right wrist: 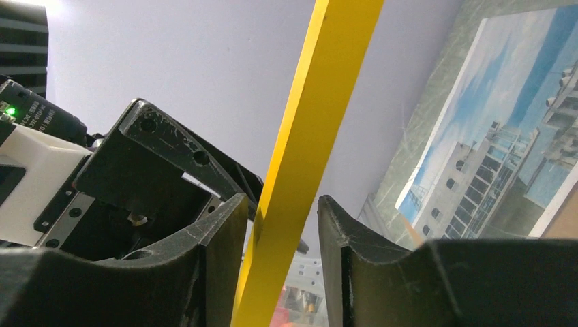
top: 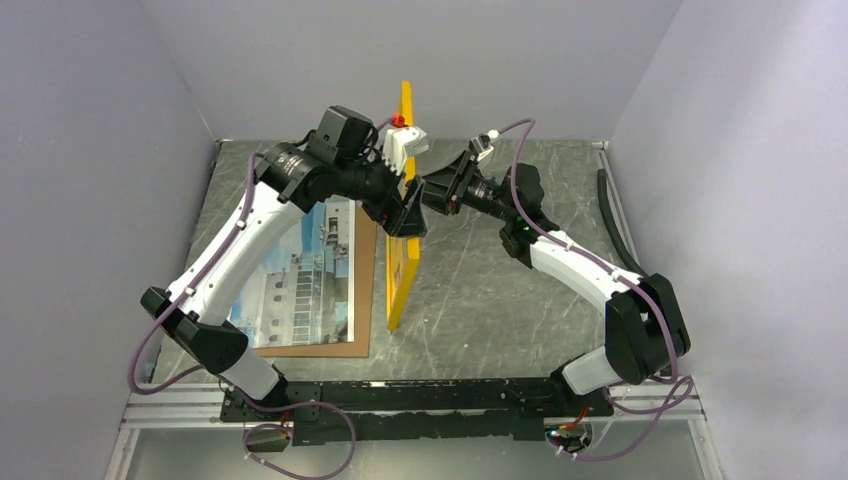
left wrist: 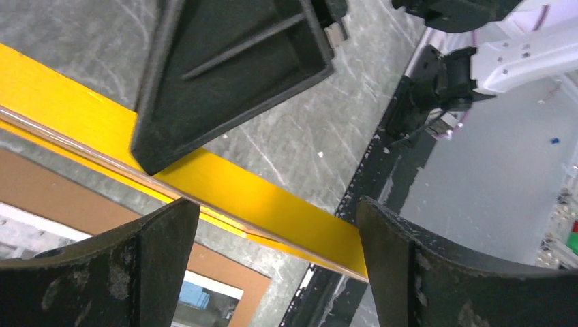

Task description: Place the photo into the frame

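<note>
The frame [top: 400,270], with its thin yellow-orange border, stands upright on its long edge at the table's middle. My right gripper [top: 428,192] is part open around its upper bar, one finger on each side [right wrist: 283,225]. The bar [right wrist: 320,102] runs up between them. My left gripper [top: 408,218] is open, its jaws wide apart [left wrist: 276,225] over the frame's yellow edge [left wrist: 272,197] without touching it. The photo [top: 300,280] of a white-grey building and blue sky lies flat on a brown backing board [top: 365,290], left of the frame. It also shows in the right wrist view [right wrist: 504,136].
A black cable [top: 612,215] lies along the right wall. Grey walls close in the table at the left, back and right. The black mounting rail [top: 420,395] runs along the near edge. The right gripper's finger [left wrist: 232,68] lies against the frame's face.
</note>
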